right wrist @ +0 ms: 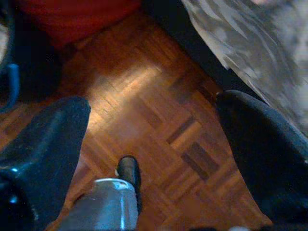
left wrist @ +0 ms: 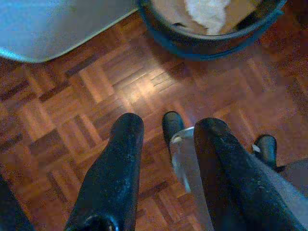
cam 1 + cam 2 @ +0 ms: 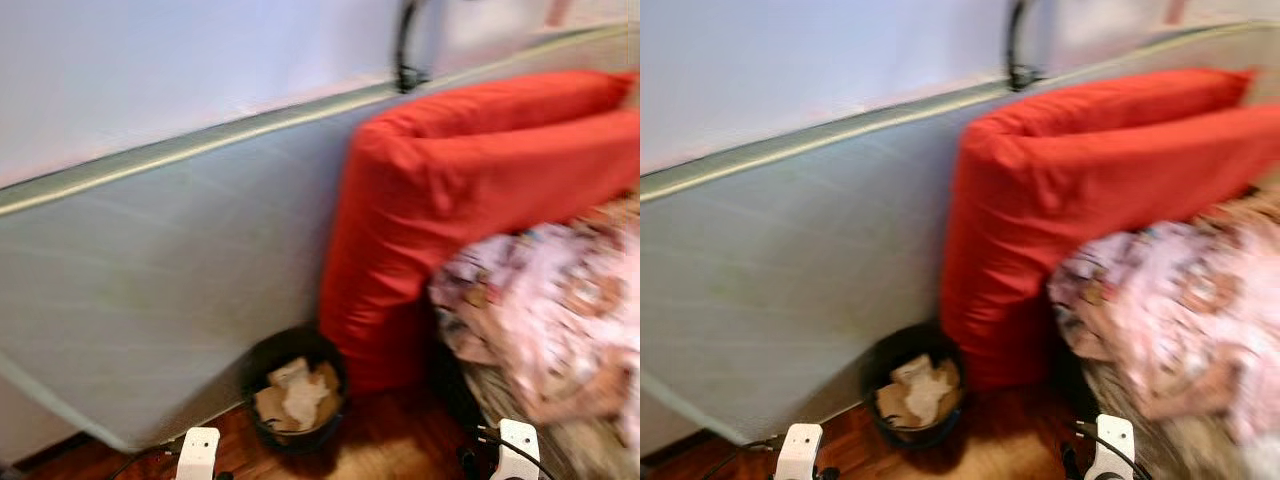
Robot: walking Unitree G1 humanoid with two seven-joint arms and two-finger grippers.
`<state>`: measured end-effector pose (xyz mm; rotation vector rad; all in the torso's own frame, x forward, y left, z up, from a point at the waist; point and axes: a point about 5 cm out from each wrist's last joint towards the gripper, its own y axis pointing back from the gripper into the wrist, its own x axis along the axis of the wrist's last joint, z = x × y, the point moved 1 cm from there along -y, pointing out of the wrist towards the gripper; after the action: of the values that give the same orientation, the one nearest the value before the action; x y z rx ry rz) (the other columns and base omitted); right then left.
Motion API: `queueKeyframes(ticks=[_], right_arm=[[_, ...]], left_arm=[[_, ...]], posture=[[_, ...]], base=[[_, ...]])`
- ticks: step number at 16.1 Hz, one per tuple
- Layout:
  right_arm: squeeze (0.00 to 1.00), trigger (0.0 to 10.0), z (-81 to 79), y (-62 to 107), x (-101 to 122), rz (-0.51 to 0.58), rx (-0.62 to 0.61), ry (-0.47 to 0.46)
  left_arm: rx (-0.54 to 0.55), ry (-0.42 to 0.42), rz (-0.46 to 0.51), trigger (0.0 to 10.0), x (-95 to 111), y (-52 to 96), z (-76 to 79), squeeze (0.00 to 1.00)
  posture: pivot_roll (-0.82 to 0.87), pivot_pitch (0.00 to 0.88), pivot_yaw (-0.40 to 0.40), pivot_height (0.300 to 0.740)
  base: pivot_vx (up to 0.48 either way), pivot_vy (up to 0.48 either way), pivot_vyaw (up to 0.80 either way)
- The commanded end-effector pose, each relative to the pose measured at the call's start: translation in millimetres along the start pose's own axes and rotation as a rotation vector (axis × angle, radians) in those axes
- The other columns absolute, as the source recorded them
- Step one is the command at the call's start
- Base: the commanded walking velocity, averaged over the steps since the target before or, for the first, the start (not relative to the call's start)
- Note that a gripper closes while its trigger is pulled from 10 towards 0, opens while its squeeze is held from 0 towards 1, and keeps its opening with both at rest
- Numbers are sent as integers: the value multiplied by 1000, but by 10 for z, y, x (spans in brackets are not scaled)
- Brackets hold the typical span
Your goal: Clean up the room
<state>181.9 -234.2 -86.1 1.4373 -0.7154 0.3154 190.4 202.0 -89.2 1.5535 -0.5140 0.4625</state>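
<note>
Both grippers hang low over the wooden parquet floor (image 2: 72,96), left gripper (image 2: 166,130) and right gripper (image 1: 149,125) spread and empty. Ahead, the round black wastebasket (image 3: 295,395) holding crumpled paper stands beside the red cushion (image 3: 460,200); I'd approach slowly, avoiding knocking it.

We are looking at a blurred scene. A grey upholstered panel (image 3: 790,300) is slanting across the left and centre of the frame, under a pale wall (image 3: 790,70) at the top. A red cushion (image 3: 1060,220) is leaning at centre right, above a patterned pink blanket (image 3: 1180,320) at lower right. A black bin (image 3: 912,390) holding crumpled paper (image 3: 918,388) is standing at bottom centre on the wooden floor (image 3: 990,440).
</note>
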Motion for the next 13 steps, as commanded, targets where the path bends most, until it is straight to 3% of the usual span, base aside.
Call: queueKeyframes(ticks=[1,4,9,13], right_arm=[[0,10000,2,0,-8,-8,0,5],[0,10000,-2,0,-7,-9,0,3],[0,10000,-1,-1,-7,-9,-2,1],[0,10000,-1,-1,-7,-9,-1,2]], left_arm=[[1,-50,12,10000,23,1,-20,0],[0,-28,15,10000,21,2,-18,0],[-2,-56,13,10000,24,1,-17,0],[3,-25,16,10000,19,2,-18,0]], posture=[[-51,0,17,740],[-51,0,19,740],[-52,0,19,740],[-52,0,18,740]], base=[[0,-281,-769],[0,-480,-773],[0,-121,-771],[0,0,-775]])
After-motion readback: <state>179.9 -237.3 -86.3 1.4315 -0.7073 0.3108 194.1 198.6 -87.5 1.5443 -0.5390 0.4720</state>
